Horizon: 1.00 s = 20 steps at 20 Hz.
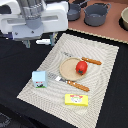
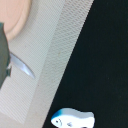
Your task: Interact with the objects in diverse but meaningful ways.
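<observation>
My gripper (image 1: 37, 37) hangs high over the black table at the woven mat's far corner; its jaws are open. Just below it a white-and-blue fish piece (image 1: 44, 41) lies on the black surface beside the mat, and the wrist view also shows this fish (image 2: 73, 119). A red tomato (image 1: 81, 67) sits on the tan plate (image 1: 69, 70). The milk carton (image 1: 39, 78) stands upright near the mat's edge on the exterior view's left. A flat yellow box (image 1: 76, 100) lies at the mat's near edge.
Orange-handled cutlery (image 1: 91, 61) flanks the plate, with a second piece (image 1: 77, 85) in front of it. Two grey pots (image 1: 95, 14) stand at the back, and a bowl (image 1: 125, 17) is at the far right. In the wrist view a metal blade (image 2: 22, 65) lies on the mat.
</observation>
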Motion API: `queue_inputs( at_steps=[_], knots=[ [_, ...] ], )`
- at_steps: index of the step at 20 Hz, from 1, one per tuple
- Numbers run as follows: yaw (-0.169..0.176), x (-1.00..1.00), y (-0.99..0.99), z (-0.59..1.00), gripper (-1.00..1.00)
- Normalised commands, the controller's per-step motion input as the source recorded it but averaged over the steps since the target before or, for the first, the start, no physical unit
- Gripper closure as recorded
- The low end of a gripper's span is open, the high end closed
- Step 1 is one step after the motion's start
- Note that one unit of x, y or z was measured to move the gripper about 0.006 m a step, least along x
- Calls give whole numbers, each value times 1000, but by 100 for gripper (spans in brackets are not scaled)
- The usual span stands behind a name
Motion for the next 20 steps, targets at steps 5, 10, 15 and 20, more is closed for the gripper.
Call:
queue_inputs(
  at_steps=[5, 10, 15, 20],
  knots=[
    [-90, 431, -372, -33, -100],
    [-40, 229, -488, -74, -100],
    [-27, 185, -490, -114, -100],
    [-26, 260, -389, -143, -100]
  ],
)
